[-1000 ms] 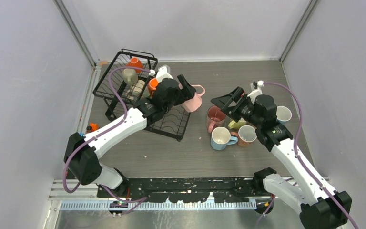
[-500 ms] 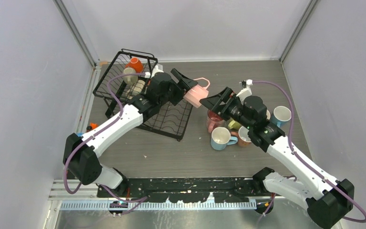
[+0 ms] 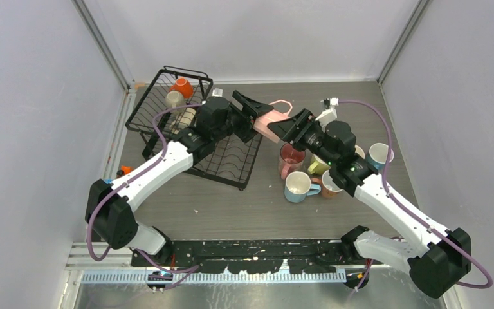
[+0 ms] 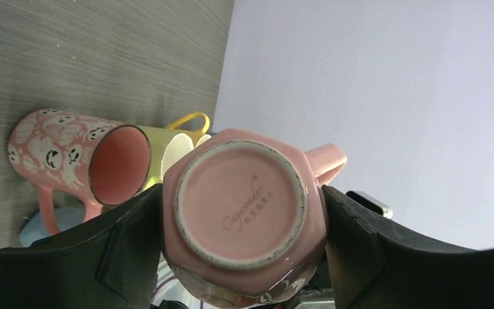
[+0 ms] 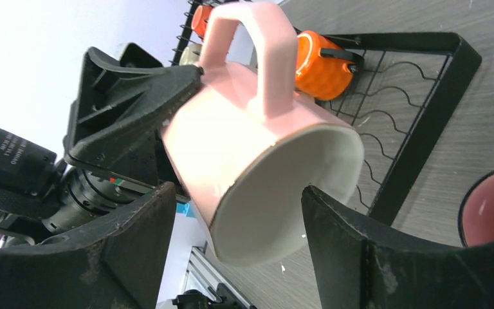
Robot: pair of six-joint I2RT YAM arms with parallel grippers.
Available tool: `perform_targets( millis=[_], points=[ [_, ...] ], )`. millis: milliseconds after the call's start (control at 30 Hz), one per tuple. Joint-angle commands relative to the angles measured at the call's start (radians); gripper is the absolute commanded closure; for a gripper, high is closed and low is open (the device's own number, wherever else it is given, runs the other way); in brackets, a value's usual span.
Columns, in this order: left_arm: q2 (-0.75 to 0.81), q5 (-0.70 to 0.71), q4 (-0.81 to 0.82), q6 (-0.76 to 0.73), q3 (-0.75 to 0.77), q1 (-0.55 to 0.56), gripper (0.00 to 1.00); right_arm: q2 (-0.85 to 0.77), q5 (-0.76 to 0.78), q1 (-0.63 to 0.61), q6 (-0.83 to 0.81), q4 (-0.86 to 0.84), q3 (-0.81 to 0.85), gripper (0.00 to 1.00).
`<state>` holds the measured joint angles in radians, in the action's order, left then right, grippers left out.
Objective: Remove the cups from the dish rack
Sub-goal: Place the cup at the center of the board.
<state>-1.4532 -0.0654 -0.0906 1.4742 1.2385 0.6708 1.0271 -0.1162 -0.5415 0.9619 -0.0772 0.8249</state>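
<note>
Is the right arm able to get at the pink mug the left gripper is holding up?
Probably yes: the right gripper is close to the pink mug at its open end, the left gripper grips only its base, and nothing sits between.

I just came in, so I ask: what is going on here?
The left gripper holds a pink mug in the air beside the dish rack. The right gripper has one finger at its open end and the other outside its wall; whether they grip it, I cannot tell. Probably a handover. Several mugs stand on the table.
</note>
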Motion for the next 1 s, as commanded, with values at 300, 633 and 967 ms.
perform_targets(
  millis=[300,633,967],
  points=[
    [0.005,-0.126,0.228,0.156,0.001,-0.010,1.00,0.027,0.012,-0.003,-0.058,-0.135,0.080,0.43],
    [-0.001,-0.146,0.278,0.191,-0.029,-0.010,1.00,0.025,-0.026,-0.005,-0.013,-0.151,0.093,0.81],
    [-0.006,-0.180,0.335,0.220,-0.042,-0.010,0.32,-0.007,0.013,-0.003,-0.037,-0.140,0.110,0.99]
  ],
)
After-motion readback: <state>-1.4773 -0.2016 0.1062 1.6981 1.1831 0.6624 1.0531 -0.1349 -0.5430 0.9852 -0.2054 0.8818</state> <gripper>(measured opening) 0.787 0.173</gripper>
